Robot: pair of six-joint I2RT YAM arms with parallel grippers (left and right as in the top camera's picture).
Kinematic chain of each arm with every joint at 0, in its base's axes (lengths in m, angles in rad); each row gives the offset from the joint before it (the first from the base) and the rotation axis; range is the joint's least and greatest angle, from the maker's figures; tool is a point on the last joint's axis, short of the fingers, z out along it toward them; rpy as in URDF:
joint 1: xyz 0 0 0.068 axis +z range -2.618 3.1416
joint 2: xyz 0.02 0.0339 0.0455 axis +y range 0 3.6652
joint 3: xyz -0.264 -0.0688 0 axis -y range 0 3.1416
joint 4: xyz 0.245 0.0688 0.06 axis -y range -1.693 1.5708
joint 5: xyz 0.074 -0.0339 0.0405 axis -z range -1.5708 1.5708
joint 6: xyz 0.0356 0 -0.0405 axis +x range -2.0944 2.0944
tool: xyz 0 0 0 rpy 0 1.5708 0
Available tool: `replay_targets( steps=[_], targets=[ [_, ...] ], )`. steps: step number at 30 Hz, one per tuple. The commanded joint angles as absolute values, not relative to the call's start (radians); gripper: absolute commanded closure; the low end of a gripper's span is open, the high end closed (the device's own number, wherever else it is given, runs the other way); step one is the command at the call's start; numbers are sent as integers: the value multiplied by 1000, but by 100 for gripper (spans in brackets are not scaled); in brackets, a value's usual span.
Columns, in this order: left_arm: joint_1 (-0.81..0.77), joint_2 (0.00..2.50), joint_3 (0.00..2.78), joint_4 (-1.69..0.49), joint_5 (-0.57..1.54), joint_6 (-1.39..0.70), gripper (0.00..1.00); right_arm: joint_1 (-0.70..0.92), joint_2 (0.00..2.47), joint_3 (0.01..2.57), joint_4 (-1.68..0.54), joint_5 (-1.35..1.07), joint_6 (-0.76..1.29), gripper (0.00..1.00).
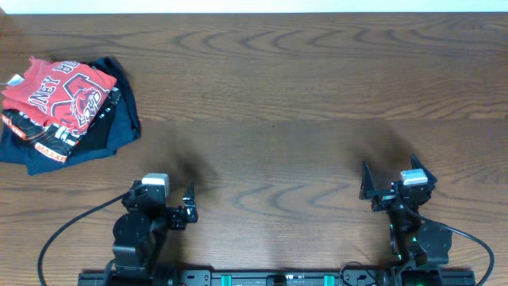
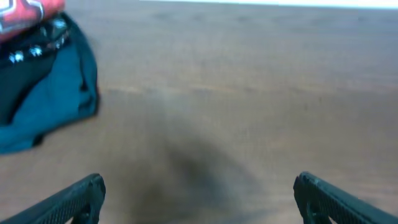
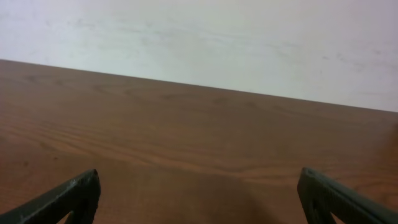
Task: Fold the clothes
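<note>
Loosely bunched, the red printed shirt (image 1: 59,91) lies atop a dark garment (image 1: 119,123) at the far left corner of the wood-grain counter (image 1: 278,95); left tool (image 2: 199,193) and right tool (image 3: 199,190) stand wide, holding nothing.

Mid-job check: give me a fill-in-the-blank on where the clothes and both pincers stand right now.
1. The red T-shirt lies ____ the dark garment.
2. The left pincer and the right pincer are both ____.
3. The T-shirt lies closer to the ____ pincer.
Missing words: on top of; open; left.
</note>
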State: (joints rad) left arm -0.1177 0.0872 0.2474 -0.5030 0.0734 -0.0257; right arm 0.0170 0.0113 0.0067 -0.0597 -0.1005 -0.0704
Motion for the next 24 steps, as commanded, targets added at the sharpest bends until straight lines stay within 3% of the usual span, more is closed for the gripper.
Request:
replay_targets(
  steps=[1, 10, 24],
  targets=[
    [-110, 27, 163, -368, 58, -14, 2, 12, 7, 6, -64, -102, -84, 1],
    [-81, 2, 4, 71, 59, 18, 2, 12, 7, 6, -64, -101, -84, 1],
    [-81, 2, 4, -67, 60, 40, 2, 12, 7, 6, -64, -102, -84, 1]
  ],
)
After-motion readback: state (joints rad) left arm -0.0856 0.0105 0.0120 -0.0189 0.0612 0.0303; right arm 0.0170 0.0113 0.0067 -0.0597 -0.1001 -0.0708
